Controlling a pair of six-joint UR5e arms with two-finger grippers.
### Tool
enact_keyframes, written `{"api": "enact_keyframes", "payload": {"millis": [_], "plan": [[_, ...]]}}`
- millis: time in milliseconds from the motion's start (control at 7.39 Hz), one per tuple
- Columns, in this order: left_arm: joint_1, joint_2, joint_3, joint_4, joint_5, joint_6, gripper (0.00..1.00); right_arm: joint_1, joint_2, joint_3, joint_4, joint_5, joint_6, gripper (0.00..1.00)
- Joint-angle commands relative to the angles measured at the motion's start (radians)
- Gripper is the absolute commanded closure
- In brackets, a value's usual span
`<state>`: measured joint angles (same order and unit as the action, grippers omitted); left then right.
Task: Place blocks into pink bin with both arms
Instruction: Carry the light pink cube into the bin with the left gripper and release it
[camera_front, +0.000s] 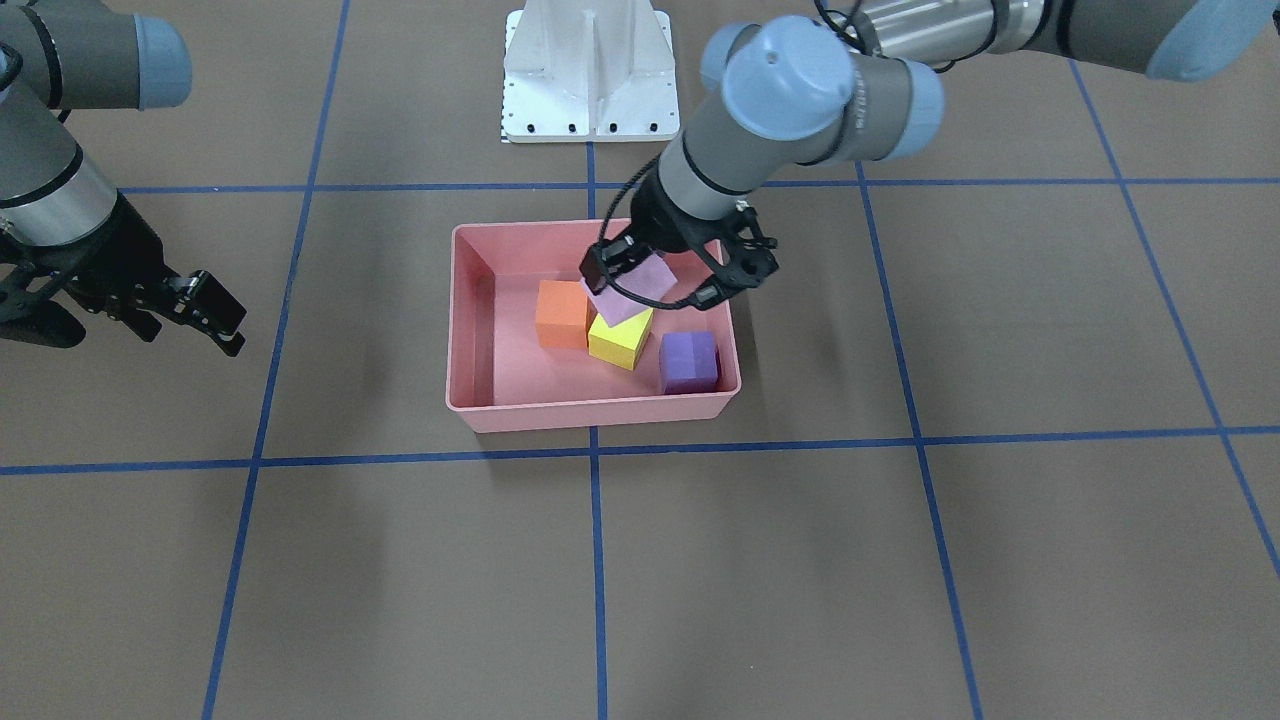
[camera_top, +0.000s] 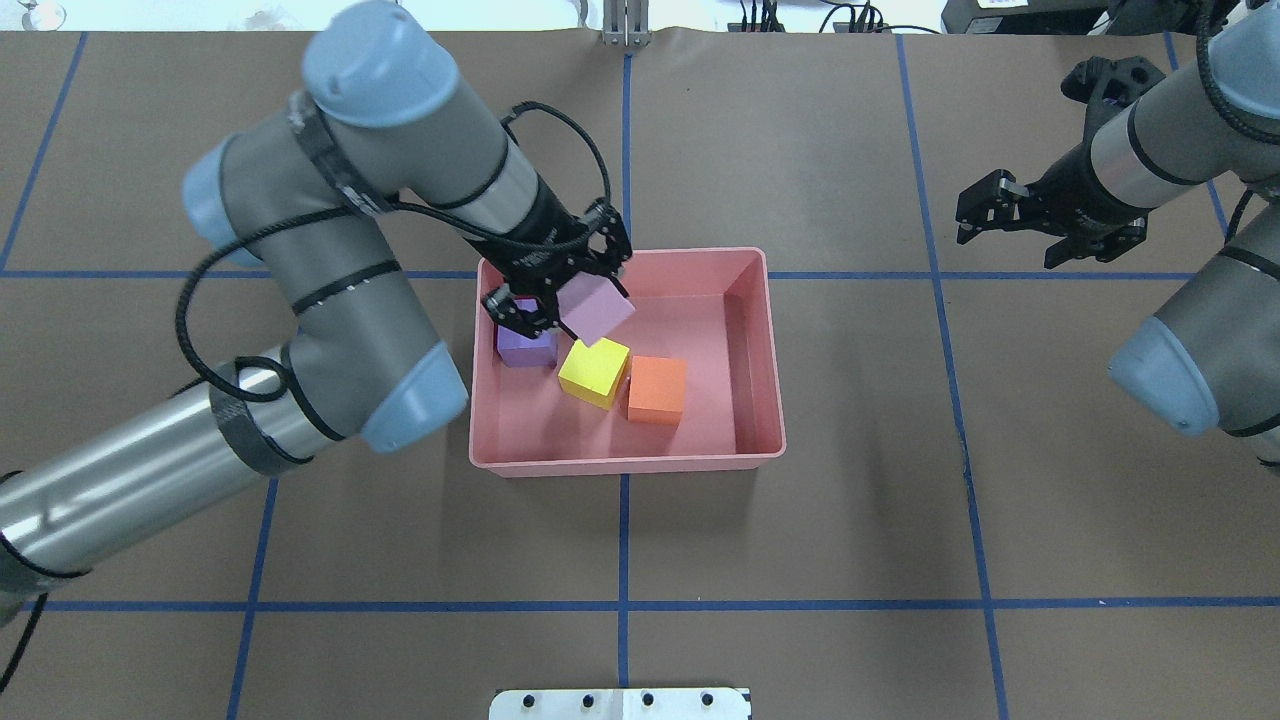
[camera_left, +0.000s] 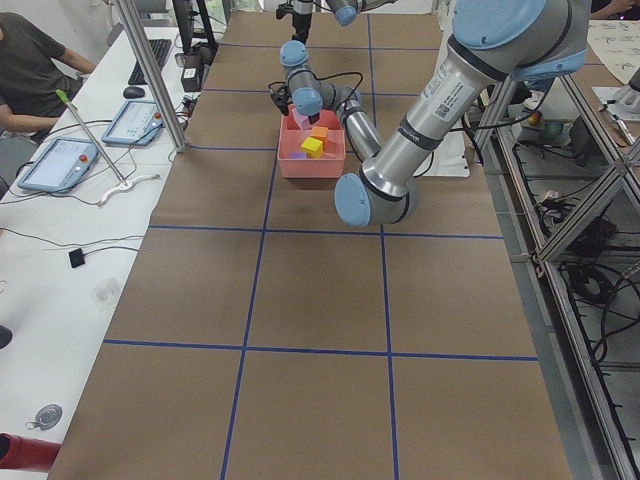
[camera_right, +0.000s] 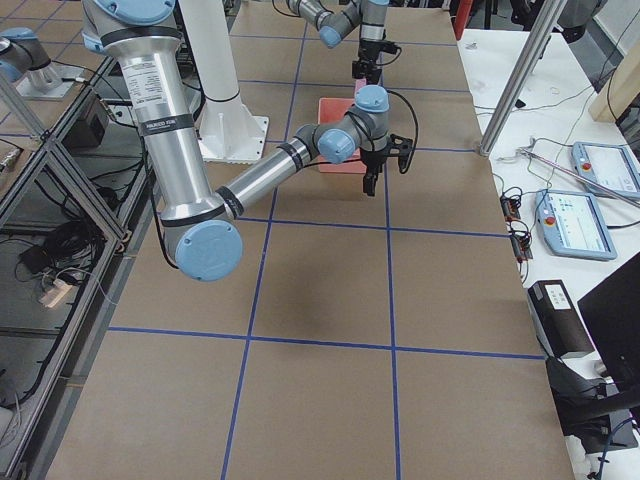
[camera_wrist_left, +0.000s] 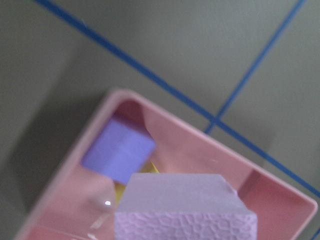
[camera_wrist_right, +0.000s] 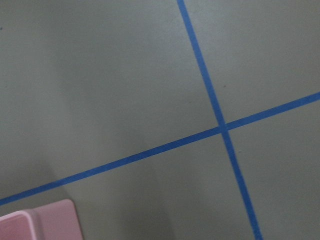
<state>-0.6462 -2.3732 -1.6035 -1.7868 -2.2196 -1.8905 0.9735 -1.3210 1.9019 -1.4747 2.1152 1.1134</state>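
Note:
The pink bin (camera_front: 590, 412) (camera_top: 620, 462) stands mid-table. In it lie the orange block (camera_front: 562, 313) (camera_top: 657, 388), the yellow block (camera_front: 620, 338) (camera_top: 594, 372) and the purple block (camera_front: 689, 361) (camera_top: 522, 348). My left gripper (camera_front: 655, 280) (camera_top: 560, 285) is tilted over the bin and shut on the pale pink-lilac block (camera_front: 635, 288) (camera_top: 595, 308), which hangs just above the yellow one. The left wrist view shows that block (camera_wrist_left: 185, 210) close up over the yellow block. My right gripper (camera_front: 215, 315) (camera_top: 975, 215) is open and empty, off to the bin's side.
The white pedestal base (camera_front: 590, 75) stands behind the bin. Brown paper with blue tape lines (camera_top: 622, 605) covers the table. The right wrist view shows only a corner of the bin (camera_wrist_right: 40, 225) and tape. Operators' desks with tablets (camera_left: 60, 160) line the far side.

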Motion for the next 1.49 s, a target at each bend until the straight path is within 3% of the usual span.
{"api": "enact_keyframes", "payload": {"millis": [0,271,406,676,812,1082,1353], "plan": [[0.066,0.061,-0.041,0.044,0.049,-0.026,0.97,0.002,-0.003,-0.007,0.001,-0.001,-0.010,0.00],[0.062,0.191,-0.130,0.046,0.043,-0.024,0.95,0.002,-0.003,-0.004,0.001,0.000,-0.010,0.00],[0.066,0.206,-0.128,0.046,0.043,-0.024,0.88,0.002,-0.003,-0.004,0.001,-0.001,-0.010,0.00],[0.076,0.206,-0.105,0.046,0.046,-0.027,0.10,0.002,-0.007,-0.004,0.004,-0.003,-0.010,0.00],[0.076,0.200,-0.107,0.046,0.046,-0.027,0.01,0.002,-0.009,-0.003,0.004,-0.003,-0.010,0.00],[0.057,0.197,-0.127,0.046,0.044,-0.025,0.01,0.002,-0.007,-0.003,0.004,-0.004,-0.010,0.00],[-0.063,0.221,-0.256,0.049,0.025,-0.013,0.01,0.026,-0.033,0.005,0.007,0.002,-0.027,0.00]]}}
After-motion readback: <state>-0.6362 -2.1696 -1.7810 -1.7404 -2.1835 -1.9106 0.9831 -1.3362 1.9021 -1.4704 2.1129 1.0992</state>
